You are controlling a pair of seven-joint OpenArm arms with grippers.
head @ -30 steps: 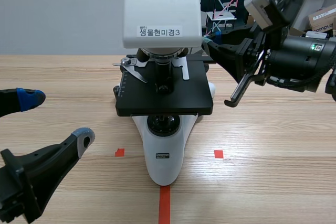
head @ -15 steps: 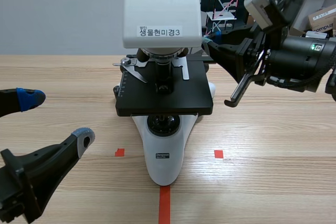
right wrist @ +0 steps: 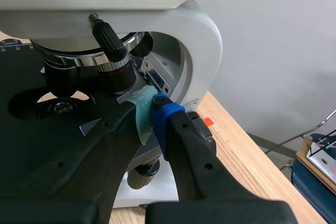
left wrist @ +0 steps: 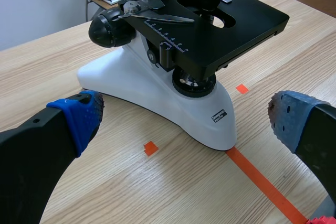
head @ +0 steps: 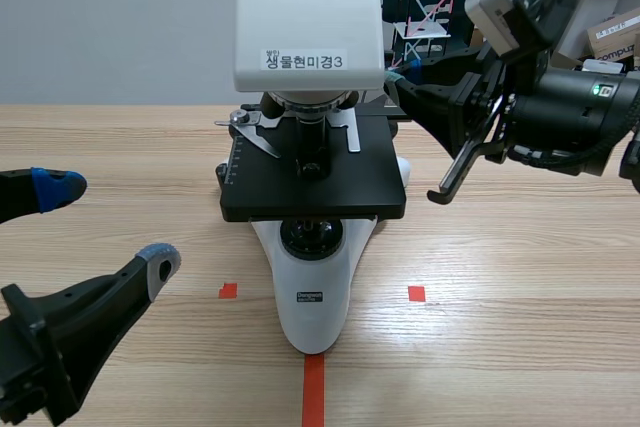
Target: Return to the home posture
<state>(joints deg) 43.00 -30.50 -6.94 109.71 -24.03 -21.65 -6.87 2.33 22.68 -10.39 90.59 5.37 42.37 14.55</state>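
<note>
A white microscope [head: 312, 277] with a black stage [head: 330, 172] stands at the table's middle. My left gripper [head: 108, 224] hovers low at the front left, open, with nothing between its blue pads. In the left wrist view the microscope base [left wrist: 157, 95] lies ahead of the left gripper [left wrist: 184, 116]. My right gripper [head: 397, 87] is raised beside the microscope's right side, level with its head. In the right wrist view the right gripper [right wrist: 151, 115] is shut on nothing, its pads meeting close to the white microscope arm [right wrist: 197, 51] behind the objectives [right wrist: 113, 64].
Orange-red tape marks [head: 314, 387] lie on the wooden table [head: 520, 287] in front of the microscope. Behind the table at the right stand a black rack [head: 425, 7] and cardboard boxes [head: 615, 32].
</note>
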